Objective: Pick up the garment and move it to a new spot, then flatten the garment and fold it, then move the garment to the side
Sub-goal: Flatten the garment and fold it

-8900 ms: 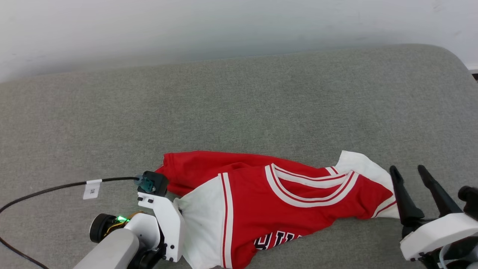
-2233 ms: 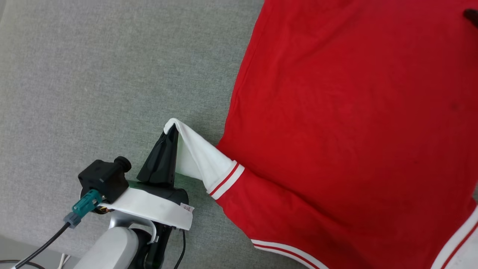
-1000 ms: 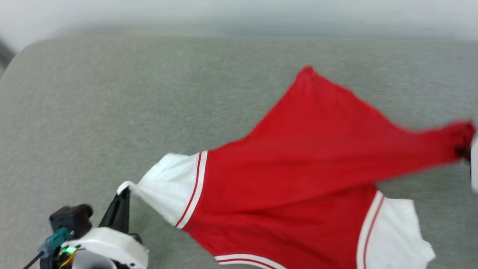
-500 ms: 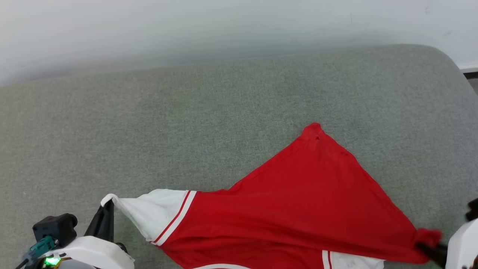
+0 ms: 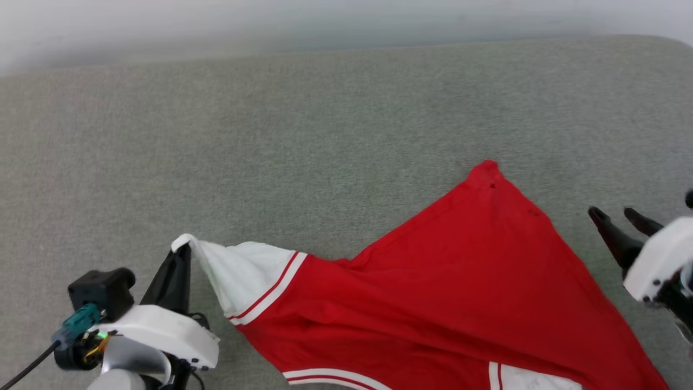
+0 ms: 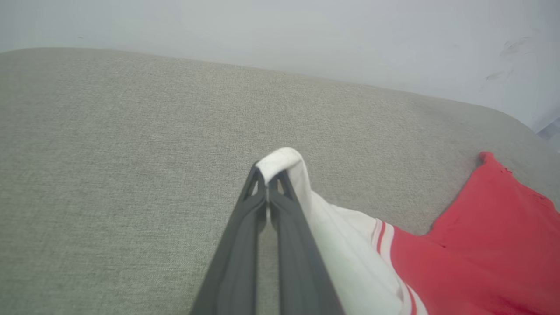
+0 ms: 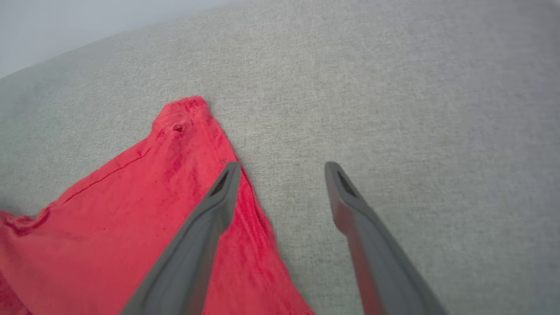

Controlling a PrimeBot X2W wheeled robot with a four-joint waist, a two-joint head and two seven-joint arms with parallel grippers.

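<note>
The garment (image 5: pixel 433 292) lies back-up on the grey upholstered surface (image 5: pixel 303 135), toward 5 o'clock in the head view. It forms a rough triangle, with one red hem corner (image 5: pixel 487 170) pointing to 12 o'clock and its lower part running off the bottom edge. The left gripper (image 5: pixel 181 252), at 8 o'clock, has its fingers pressed together on the tip of the white sleeve (image 5: pixel 243 276), lifting it into a small peak. The right gripper (image 5: pixel 612 212), at 3 o'clock, has its fingers spread wide and holds nothing. In its wrist view one finger overlaps the red edge, and I cannot tell whether it touches. The step in hand looks like flattening. To do it well, the left pinch should probably hold as an anchor while the right fingers take a fresh bite on a free corner or the far sleeve. The pull would then run low and outward toward 3 o'clock, with just enough tension to clear the slack folds by the sleeve seam without dragging the whole shirt. Half a second ago the right fingers were open beside a bunched red corner at 4 o'clock. They have since moved away, and the cloth there has dropped flat. The camera has also shifted slightly.
</note>
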